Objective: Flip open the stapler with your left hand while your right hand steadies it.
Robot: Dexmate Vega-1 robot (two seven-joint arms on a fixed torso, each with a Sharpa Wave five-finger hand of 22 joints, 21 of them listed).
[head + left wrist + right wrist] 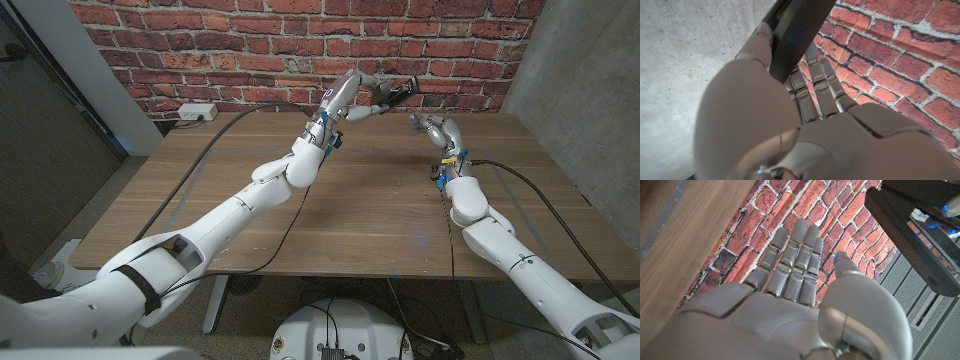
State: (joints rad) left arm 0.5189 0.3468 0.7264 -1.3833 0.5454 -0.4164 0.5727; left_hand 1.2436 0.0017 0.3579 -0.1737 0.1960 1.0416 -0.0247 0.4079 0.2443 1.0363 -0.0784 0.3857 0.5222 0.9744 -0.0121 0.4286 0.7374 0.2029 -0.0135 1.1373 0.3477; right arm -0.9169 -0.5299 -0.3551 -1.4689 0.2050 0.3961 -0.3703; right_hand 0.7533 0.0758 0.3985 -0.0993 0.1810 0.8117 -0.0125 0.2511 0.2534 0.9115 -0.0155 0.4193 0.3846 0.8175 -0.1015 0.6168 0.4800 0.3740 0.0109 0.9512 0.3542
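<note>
My left hand [358, 98] is raised over the far middle of the wooden table [360, 215] and grips a black stapler [402, 91] up in front of the brick wall. In the left wrist view the stapler [795, 30] sits between the thumb and the fingers [820, 85] of the left hand [805, 135]. My right hand [436, 129] hangs lower and to the right of the stapler, apart from it, holding nothing. The right wrist view shows the right hand [795, 305] with fingers [795, 255] stretched out and apart, and the stapler [915, 240] beyond them with a metal channel showing.
A black cable [195, 170] runs across the table's left part. Another cable [545, 190] trails along the right arm. A white power strip [195, 112] sits by the brick wall behind the far left corner. A concrete wall [580, 60] stands at the right.
</note>
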